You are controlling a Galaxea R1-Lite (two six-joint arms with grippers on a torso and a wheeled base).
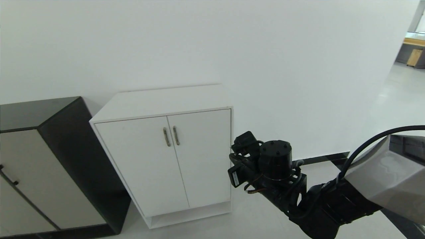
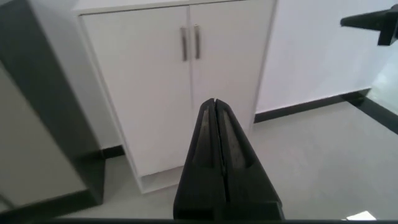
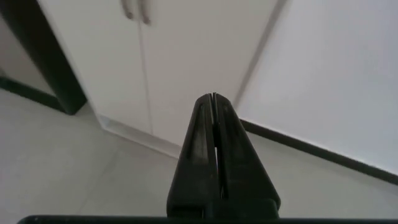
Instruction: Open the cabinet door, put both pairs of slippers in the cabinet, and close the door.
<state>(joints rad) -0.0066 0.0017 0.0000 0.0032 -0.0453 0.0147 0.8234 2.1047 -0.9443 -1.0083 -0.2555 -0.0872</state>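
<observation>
Head view: a plain white wall (image 1: 232, 43) filled the background, with pale grey floor (image 1: 252, 219) below it and a dark skirting strip (image 1: 325, 159) along the join. On the robot's left stood a black cabinet (image 1: 76, 149) with pale door fronts and a dark handle (image 1: 8, 177). Just beside it, backed against the wall, was the white cabinet (image 1: 166, 156). Whether the two cabinets touched could not be told.

The white cabinet had a flat top and two plain doors (image 1: 146, 166), both shut and flush. An open recess ran under them at floor level. Two slim metal handles (image 1: 166, 136) stood upright side by side at the centre seam, high on the doors.

The right arm (image 1: 275, 176) was held low on the robot's right, near the cabinet's right edge but apart from it. It was about level with the lower half of the doors. A small white label (image 1: 235, 178) sat on its wrist, the print too small to read.

In the right wrist view the right gripper (image 3: 214, 98) had its fingers pressed together on nothing, aimed at the cabinet's lower corner by the wall. In the left wrist view the left gripper (image 2: 214, 101) was likewise closed and empty. It faced the cabinet front below the handles, well apart from it.
</observation>
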